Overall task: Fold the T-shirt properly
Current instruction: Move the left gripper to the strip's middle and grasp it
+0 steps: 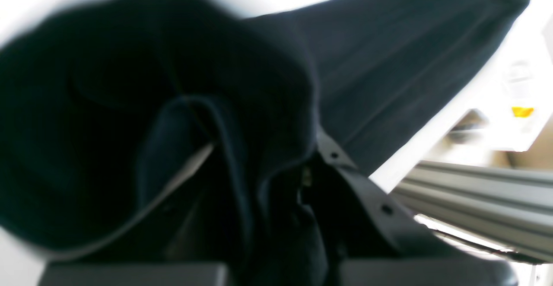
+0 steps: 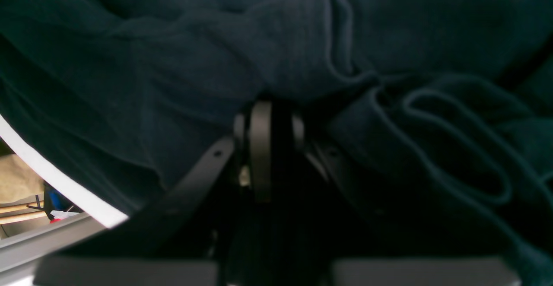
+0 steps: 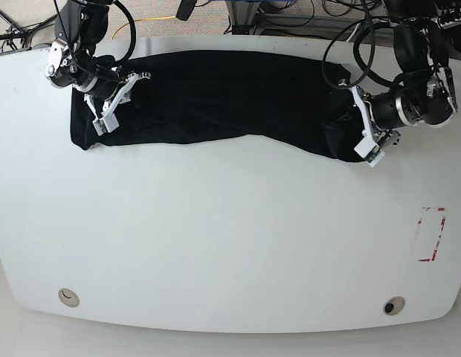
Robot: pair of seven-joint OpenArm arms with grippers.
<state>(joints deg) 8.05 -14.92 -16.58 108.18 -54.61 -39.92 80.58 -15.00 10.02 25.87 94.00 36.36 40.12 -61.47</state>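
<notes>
The black T-shirt lies as a long wrinkled band across the far part of the white table, pulled between both grippers. At the shirt's right end in the base view, my left gripper is shut on a bunched fold of the T-shirt; in the left wrist view cloth fills the left gripper. My right gripper is at the shirt's left end. In the right wrist view the right gripper is shut on folds of the T-shirt.
A red-outlined rectangle is marked near the table's right edge. Two round holes sit near the front edge. Cables lie behind the table. An aluminium rail runs beside the table edge.
</notes>
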